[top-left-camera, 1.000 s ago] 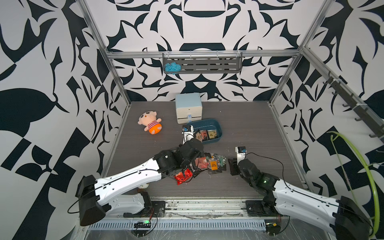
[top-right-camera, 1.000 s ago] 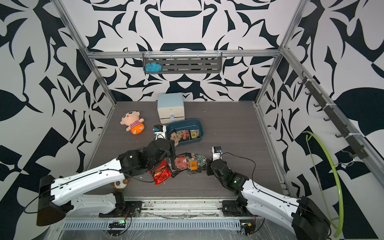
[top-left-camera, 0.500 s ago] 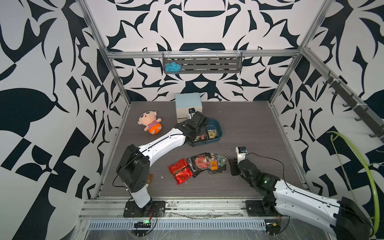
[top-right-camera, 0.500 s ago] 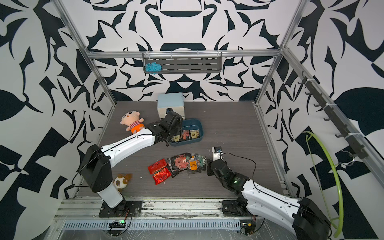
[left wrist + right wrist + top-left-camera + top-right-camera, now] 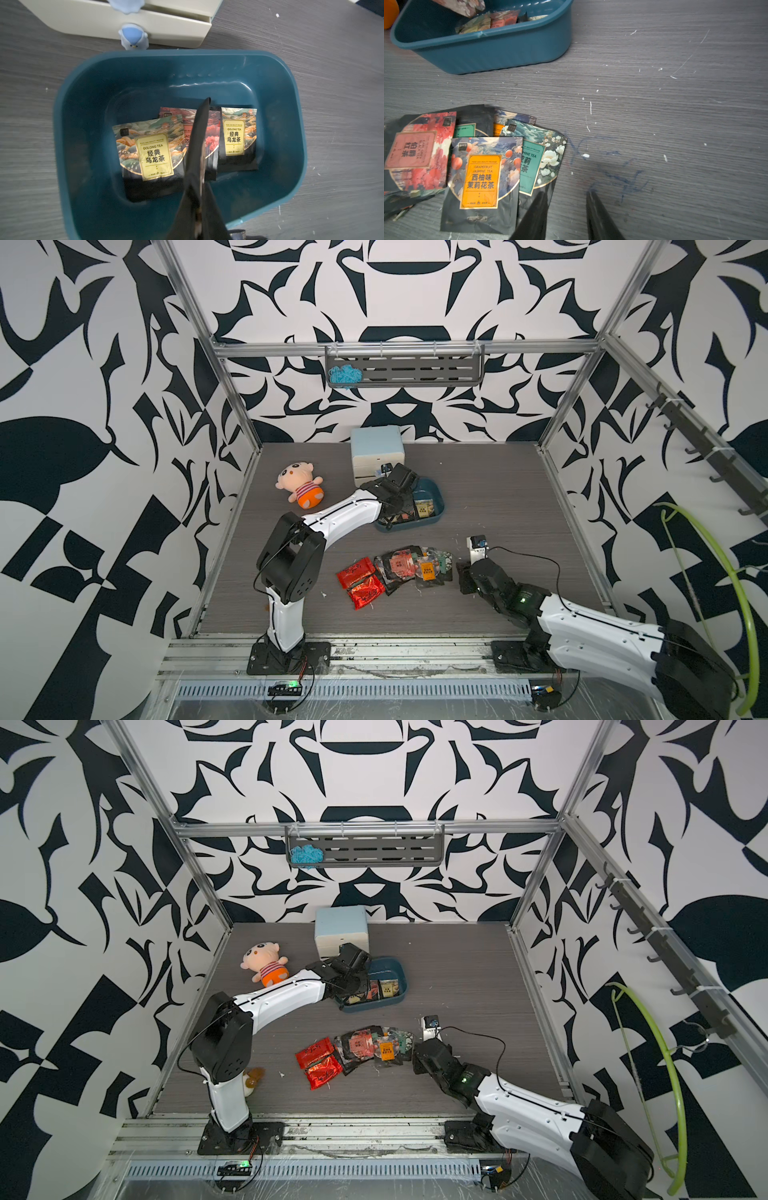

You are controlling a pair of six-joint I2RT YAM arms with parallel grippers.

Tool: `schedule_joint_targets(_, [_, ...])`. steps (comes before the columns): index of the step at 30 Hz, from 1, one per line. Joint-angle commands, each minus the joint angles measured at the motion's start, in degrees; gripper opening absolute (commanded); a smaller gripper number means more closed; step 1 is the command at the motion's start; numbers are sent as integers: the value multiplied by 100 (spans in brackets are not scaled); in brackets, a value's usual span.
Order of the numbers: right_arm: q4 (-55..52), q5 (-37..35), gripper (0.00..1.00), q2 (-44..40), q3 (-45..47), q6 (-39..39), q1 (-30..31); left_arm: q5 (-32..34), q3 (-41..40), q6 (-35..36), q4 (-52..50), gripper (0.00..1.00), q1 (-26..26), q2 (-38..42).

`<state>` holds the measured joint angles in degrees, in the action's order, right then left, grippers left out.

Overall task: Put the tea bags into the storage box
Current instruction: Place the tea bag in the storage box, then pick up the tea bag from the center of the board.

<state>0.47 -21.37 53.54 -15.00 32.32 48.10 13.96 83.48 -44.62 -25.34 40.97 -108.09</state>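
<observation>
The teal storage box holds three tea bags: two yellow-label oolong ones and a red-patterned one. My left gripper hangs over the box, shut on a dark tea bag seen edge-on. That bag also shows above the box as a floral sachet. Several more tea bags lie piled on the table, with two red foil ones beside them. My right gripper stands open at the pile's edge, one finger over the green jasmine sachet.
A pale blue-and-white drawer cabinet stands right behind the box. A plush doll lies at the back left, and a small toy by the left arm's base. A wall shelf holds blue yarn. A green hose hangs outside on the right.
My left arm has swung from the pile back to the storage box, carrying a tea bag. The right arm has stayed put.
</observation>
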Motion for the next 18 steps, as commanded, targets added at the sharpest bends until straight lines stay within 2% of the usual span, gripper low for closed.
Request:
schedule_joint_targets(1, [181,-18,36,36,-255,-76,24,270,-130,-30,-179,18,-109,55])
schedule_joint_targets(4, [194,-34,36,51,-257,-89,24,384,-479,-145,-243,24,-239,257])
schedule_joint_targets(9, [256,-9,36,76,-249,-103,19,620,-1149,-204,-261,46,-335,1053])
schedule_joint_targets(13, [284,23,36,117,-264,-119,24,626,-1637,-255,-333,50,-335,1901])
schedule_joint_targets(18, [277,98,36,166,-284,-163,24,143,-2417,-376,-200,50,-320,2983])
